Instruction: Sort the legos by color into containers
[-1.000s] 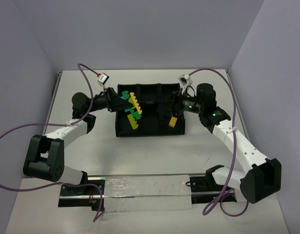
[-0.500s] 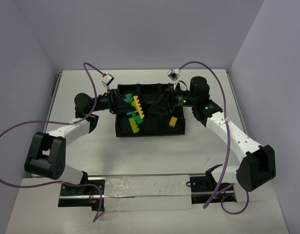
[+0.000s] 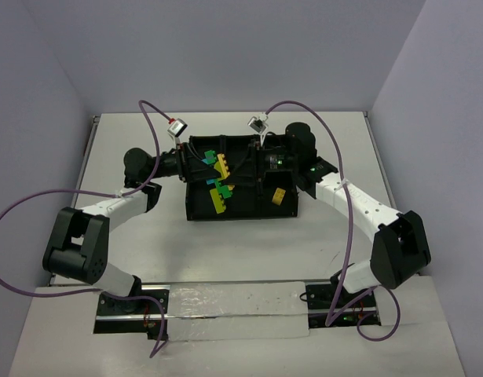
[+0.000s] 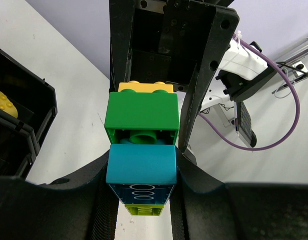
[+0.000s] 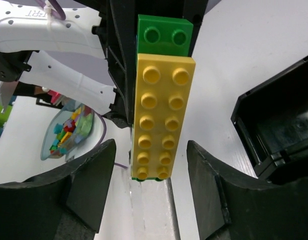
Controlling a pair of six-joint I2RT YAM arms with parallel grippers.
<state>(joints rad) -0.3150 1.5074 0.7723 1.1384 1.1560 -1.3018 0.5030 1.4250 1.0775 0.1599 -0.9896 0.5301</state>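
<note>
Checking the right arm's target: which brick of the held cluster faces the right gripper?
The long yellow brick, framed between the right gripper's open fingers; a green brick only shows past its far end.

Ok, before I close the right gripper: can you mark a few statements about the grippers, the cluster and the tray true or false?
1. The left gripper holds a cluster of legos stuck together. True.
2. The right gripper is clamped on the long yellow brick. False: its fingers stand on either side of the brick, with a gap on each side.
3. A loose yellow brick lies in the near right compartment of the tray. True.
4. The held cluster is all one colour. False: yellow, green and teal all show in it.
</note>
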